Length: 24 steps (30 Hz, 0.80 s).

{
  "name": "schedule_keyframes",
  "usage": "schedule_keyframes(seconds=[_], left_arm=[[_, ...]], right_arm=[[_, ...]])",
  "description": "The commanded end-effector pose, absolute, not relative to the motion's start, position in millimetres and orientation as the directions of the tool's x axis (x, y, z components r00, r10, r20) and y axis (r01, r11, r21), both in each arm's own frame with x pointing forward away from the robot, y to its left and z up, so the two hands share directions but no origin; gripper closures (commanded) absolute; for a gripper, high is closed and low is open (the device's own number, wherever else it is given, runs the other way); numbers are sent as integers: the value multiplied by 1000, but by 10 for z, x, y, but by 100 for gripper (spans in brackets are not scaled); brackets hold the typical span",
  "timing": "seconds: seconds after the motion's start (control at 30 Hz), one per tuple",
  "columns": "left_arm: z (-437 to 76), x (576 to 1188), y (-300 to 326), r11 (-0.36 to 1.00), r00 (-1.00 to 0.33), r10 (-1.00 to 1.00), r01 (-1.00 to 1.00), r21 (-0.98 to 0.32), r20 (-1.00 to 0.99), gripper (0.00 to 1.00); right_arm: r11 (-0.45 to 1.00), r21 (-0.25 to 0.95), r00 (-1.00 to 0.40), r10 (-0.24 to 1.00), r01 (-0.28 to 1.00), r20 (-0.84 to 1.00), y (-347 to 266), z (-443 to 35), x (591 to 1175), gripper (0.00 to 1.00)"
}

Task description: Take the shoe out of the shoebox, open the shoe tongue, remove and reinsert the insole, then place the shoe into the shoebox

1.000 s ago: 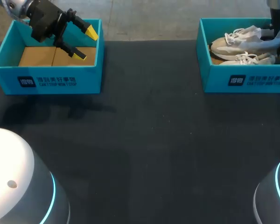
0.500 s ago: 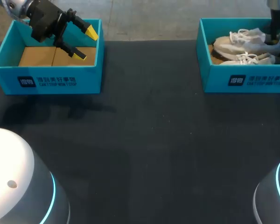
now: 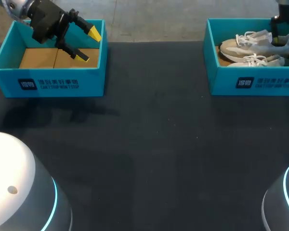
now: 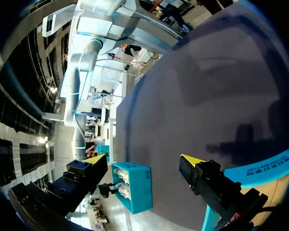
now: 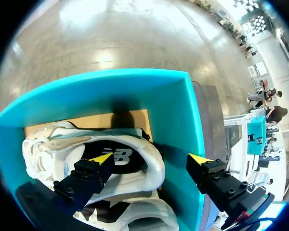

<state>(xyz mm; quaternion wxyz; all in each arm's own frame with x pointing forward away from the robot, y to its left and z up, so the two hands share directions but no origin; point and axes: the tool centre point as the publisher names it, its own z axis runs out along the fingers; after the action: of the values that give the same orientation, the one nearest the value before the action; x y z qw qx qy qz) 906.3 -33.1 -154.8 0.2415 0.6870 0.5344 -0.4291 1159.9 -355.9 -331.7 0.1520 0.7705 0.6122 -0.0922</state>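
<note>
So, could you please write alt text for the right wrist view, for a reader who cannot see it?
The open right gripper hangs above the heel end of a white sneaker lying in a teal shoebox. One yellow tip is over the shoe's dark insole, the other by the box's wall.

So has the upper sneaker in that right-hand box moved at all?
Yes, slightly: the upper sneaker has slid rightward, its toe drawing away from the left wall of the shoebox.

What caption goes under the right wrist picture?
Right gripper poised over white shoes inside a blue shoebox.
</note>
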Motion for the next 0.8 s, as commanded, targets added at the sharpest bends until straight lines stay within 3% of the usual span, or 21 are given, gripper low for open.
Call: schedule_keyframes(seconds=[0.03,0.8], left_arm=[[-1545,9062,-332,-312,62,529,942,-126,-846,0],[-1545,9062,-332,-312,62,529,942,-126,-846,0]], right_arm=[[-203,133,236,921,970,-311,-3534,-3159,11472,0],[-198,150,217,968,969,-123,-2954,-2434,10849,0]])
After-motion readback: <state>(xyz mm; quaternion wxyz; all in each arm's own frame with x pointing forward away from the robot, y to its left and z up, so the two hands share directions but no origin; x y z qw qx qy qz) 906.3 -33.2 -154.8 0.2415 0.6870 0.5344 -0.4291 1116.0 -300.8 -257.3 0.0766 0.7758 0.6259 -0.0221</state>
